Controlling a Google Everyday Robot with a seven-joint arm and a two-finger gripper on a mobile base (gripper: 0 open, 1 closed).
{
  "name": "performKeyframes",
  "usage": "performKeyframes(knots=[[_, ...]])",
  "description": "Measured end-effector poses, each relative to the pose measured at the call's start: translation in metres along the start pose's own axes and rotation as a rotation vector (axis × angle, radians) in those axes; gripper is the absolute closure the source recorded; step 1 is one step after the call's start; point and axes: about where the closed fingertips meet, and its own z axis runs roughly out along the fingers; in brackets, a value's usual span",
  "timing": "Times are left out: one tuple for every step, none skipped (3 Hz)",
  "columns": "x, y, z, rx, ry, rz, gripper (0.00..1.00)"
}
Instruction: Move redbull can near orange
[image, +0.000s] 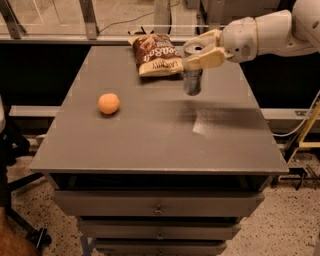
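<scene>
The end effector (192, 54) is at the far right part of the surface (150, 135), reaching in from the right on a white arm (270, 30). Its two tan fingers (206, 59) are set narrowly around the upper part of the can (192, 82), one on the far side and one on the near side. The can's shiny round top shows between them. The fingers appear to be pressed against the can, so the end effector is holding it. The can stands upright. Whether its base rests on the surface or hangs just above it cannot be told, since a dark patch lies directly beneath it.

The can is just beside the near right corner of the chip bag (154, 54), which lies flat toward the back edge of the surface. The two seem very close, but whether they touch cannot be told.

The orange (108, 103) sits alone on the left half of the surface, nearer the front than the can and well apart from it. It is also well apart from the bag. A stretch of bare grey top lies between the orange and the can.

Below the surface, the front of the cabinet shows drawers (157, 207) with small handles.
</scene>
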Motion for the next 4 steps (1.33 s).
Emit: performKeyframes(knots=[[0.000,0.000,0.000,0.000,0.000,0.000,1.00],[-0.004,-0.002,0.010,-0.020,-0.016,-0.008,1.00],[-0.019,-0.006,0.048,-0.090,-0.041,-0.040,1.00],[-0.028,-0.008,0.076,-0.138,-0.044,-0.052,1.00]])
